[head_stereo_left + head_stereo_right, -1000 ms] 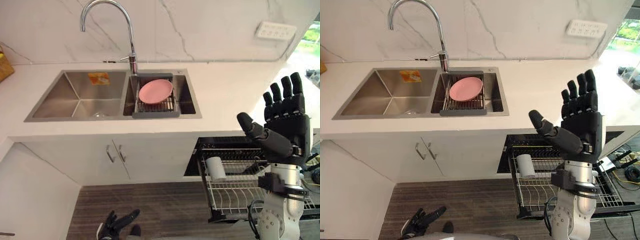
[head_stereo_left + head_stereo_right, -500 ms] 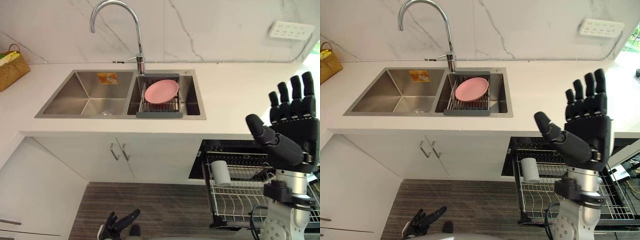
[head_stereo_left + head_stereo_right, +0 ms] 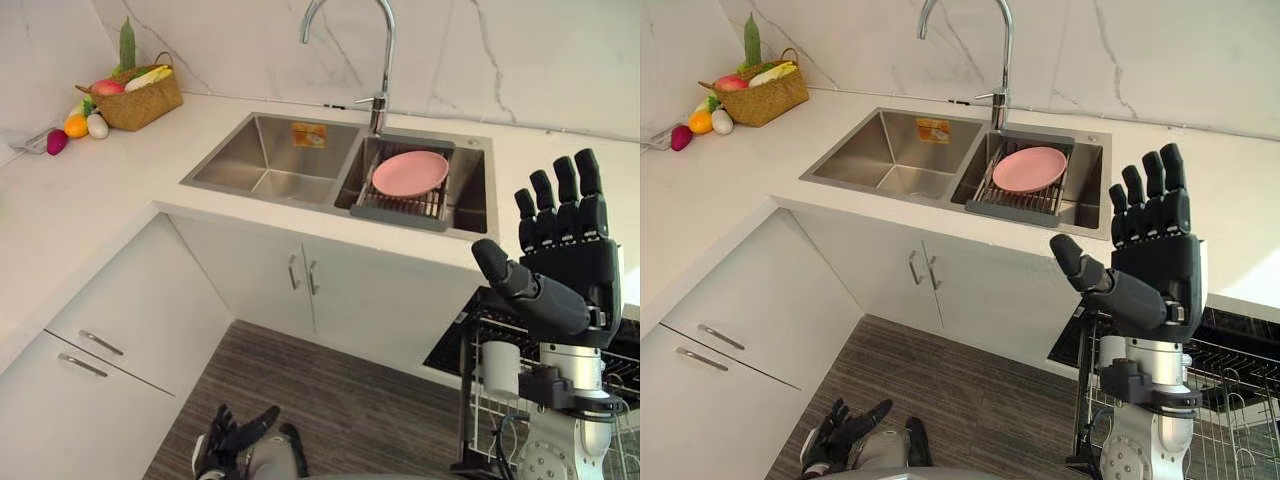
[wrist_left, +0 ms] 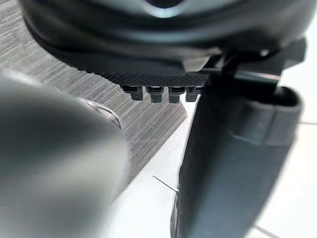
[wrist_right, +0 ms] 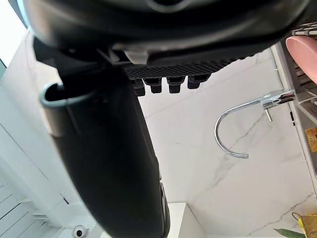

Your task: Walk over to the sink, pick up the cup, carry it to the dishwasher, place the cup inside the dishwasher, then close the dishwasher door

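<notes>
Kitchen counter [image 3: 90, 200] in white stone is running round the corner, and a two-basin sink [image 3: 240, 160] is sitting in it under a tall faucet [image 3: 385, 45]. A pink plate [image 3: 410, 173] is lying on a drain rack [image 3: 405, 214] across the basin nearer the dishwasher, and a basket [image 3: 140, 100] of produce is standing at the far corner. A white cup [image 3: 500, 368] is resting in the pulled-out dishwasher rack [image 3: 1240, 395], showing just beside the right wrist in the left eye view. The placing step is therefore judged complete, and closing the door is what is remaining. The right hand [image 3: 572, 270] is hovering above the rack with fingers straight and thumb spread, holding nothing. The left hand [image 3: 232, 448] is hanging low over the wood floor [image 3: 340, 390], fingers loosely spread and empty. The main hazard is lying with the rack: it is projecting out of the cabinet, and a door swung against it is likely to jam or to jolt the cup over, so the rack probably needs pushing in first. The door itself is hard to make out, possibly lying below the rack, so its position is uncertain. A second hazard is the raised right arm: lowering it straight down is risking a strike on the cup or a finger catching in the wire.
</notes>
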Motion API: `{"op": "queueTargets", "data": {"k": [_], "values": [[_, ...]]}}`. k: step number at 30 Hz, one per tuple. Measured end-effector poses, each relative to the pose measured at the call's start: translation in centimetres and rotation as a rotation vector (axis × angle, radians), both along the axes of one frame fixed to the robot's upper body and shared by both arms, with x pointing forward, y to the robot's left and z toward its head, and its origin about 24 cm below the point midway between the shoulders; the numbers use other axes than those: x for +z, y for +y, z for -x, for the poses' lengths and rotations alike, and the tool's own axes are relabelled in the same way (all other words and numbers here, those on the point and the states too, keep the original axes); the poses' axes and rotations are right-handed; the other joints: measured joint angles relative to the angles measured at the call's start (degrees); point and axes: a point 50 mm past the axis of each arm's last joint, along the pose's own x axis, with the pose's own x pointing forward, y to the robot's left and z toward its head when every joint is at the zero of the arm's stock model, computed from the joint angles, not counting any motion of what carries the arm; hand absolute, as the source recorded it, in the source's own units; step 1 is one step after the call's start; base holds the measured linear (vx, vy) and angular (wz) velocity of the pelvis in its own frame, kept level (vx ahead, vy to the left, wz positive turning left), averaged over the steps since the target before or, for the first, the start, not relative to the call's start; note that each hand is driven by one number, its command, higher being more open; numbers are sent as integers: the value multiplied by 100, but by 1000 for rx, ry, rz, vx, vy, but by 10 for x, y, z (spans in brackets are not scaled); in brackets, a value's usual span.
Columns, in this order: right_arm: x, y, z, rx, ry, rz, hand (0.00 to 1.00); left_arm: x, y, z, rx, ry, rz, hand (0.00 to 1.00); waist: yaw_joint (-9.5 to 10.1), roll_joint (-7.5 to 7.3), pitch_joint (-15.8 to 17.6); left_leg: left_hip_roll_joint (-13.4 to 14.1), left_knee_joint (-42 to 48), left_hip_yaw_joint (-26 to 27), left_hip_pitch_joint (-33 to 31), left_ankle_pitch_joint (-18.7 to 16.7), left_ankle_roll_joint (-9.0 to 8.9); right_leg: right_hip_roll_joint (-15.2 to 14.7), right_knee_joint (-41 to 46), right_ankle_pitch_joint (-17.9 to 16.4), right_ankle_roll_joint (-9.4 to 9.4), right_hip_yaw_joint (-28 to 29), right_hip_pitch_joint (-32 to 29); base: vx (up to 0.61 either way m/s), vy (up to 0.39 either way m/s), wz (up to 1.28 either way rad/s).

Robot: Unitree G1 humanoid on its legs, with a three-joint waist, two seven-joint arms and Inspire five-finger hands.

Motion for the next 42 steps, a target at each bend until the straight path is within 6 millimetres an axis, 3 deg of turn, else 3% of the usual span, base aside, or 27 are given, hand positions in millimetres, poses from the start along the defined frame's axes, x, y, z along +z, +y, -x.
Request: {"op": "queueTargets", "data": {"k": [4,7,9,10,11,12,14,15,17,19,20,21,24,26,30,34,36,37,38,39,40,41,42], "values": [[1,1,1,3,-10,8,100,5,0,-4,-89,-18,-30,100,22,-116,-33,52,435,200,-4,-503,45,-126,-102,4,9,404,-17,130,130,-52],[0,-3,3,-24,1,4,100,10,-4,-16,-116,-68,-41,100,-23,-207,-276,-254,500,279,22,-914,111,-368,67,110,45,686,-64,192,183,3],[-2,-7,3,-48,0,0,100,11,-13,-27,-176,-84,-64,100,-69,-223,-428,-546,205,203,122,-958,119,-509,923,183,-70,980,-506,231,248,17],[-2,-8,-2,-59,-7,-12,100,11,-19,-33,-227,-89,-72,100,-98,-264,-432,-726,-71,165,293,-955,118,-573,1947,364,-60,1279,-1064,281,248,-18],[-2,-6,-7,-62,-16,-34,100,11,-20,-35,-275,-82,-76,100,-132,-319,-438,-825,-349,249,550,-955,117,-643,3048,819,-3,1487,-1681,237,194,-31],[-2,-5,-8,-63,-19,-45,100,11,-19,-35,-300,-76,-79,100,-163,-351,-423,-877,-502,299,727,-957,122,-688,3536,1120,-16,1541,-1920,295,151,-43],[-8,-1,-13,-53,2,-73,100,9,-17,-33,-349,-40,-78,100,-314,-423,-403,-898,-968,534,1409,-923,248,-557,4740,1015,-104,1428,-2744,283,84,-45],[-9,0,-13,-55,6,-73,100,8,-19,-33,-359,-29,-69,100,-343,-419,-402,-878,-1046,593,1547,-875,268,-501,4787,906,-126,1269,-2883,284,50,-45],[-9,3,-13,-51,4,-83,100,7,-23,-35,-406,-7,-36,100,-463,-440,-436,-829,-1337,760,2012,-888,229,-307,4048,640,-263,512,-3207,350,15,-28],[-10,2,-10,-55,7,-81,100,7,-27,-41,-438,-2,-20,100,-511,-459,-444,-798,-1396,737,2182,-900,208,-187,3139,669,-370,90,-3238,399,-74,-3],[-11,3,-9,-51,15,-84,100,7,-29,-43,-450,-3,-11,100,-517,-537,-488,-790,-1357,715,2281,-952,116,-26,2267,1130,-642,-182,-3182,476,-145,-22],[-12,4,-10,-39,18,-81,100,6,-31,-43,-447,7,3,100,-476,-439,-535,-685,-1269,659,2370,-1072,-72,136,1846,1190,-772,-315,-2960,388,-116,-41],[-11,4,-10,-35,16,-77,100,7,-44,-47,-438,-14,47,100,-445,-164,-602,-423,-1254,385,2456,-1000,-167,567,1167,1220,-792,-322,-2595,321,-90,-34],[-10,4,-11,-39,12,-82,100,7,-50,-51,-439,-22,54,100,-447,-92,-648,-355,-1388,362,2571,-902,-267,735,826,1300,-784,-331,-2390,213,-25,-15],[-3,12,-12,-5,-19,-86,100,3,-47,-39,-389,34,25,100,-421,-68,-665,-396,-1469,369,2651,-601,-415,905,-216,1768,-722,-234,-1897,137,29,-16],[5,16,-11,16,-57,-77,100,0,-45,-31,-385,74,-22,100,-413,-9,-643,-420,-1292,382,2690,-550,-428,982,-753,1995,-682,-101,-1592,61,40,-19],[5,16,-11,22,-60,-73,100,-1,-42,-26,-378,97,-41,100,-352,27,-612,-326,-683,364,2512,-550,-428,978,-786,1985,-686,-7,-1506,34,10,-19],[7,16,-10,19,-67,-69,100,0,-42,-29,-389,99,-50,100,-397,66,-570,-124,214,246,2118,-546,-422,977,-792,1932,-718,-51,-1439,23,-16,26],[13,16,-8,22,-92,-58,100,2,-44,-34,-409,89,-49,100,-485,206,-472,143,1234,59,1604,-461,-285,1049,-783,1826,-812,-153,-1356,12,-11,39],[15,17,-8,28,-103,-50,100,4,-46,-37,-422,82,-43,100,-505,307,-414,270,1672,-6,1368,-340,-134,1082,-776,1811,-829,-182,-1331,11,51,34],[17,18,-8,37,-112,-42,100,6,-47,-41,-431,72,-29,100,-508,328,-316,419,2205,-19,1045,-352,-14,1042,-789,1801,-847,-149,-1317,13,75,6],[17,17,-8,33,-111,-43,100,6,-48,-41,-430,69,-20,100,-448,375,-307,451,2100,60,964,-828,-39,1036,-788,1801,-849,-65,-1339,15,85,-14],[15,15,-12,27,-108,-54,100,7,-47,-43,-429,61,-23,100,-382,314,-274,324,1347,205,985,-1280,-3,1015,-787,1802,-851,248,-1368,-31,52,-23]]}}
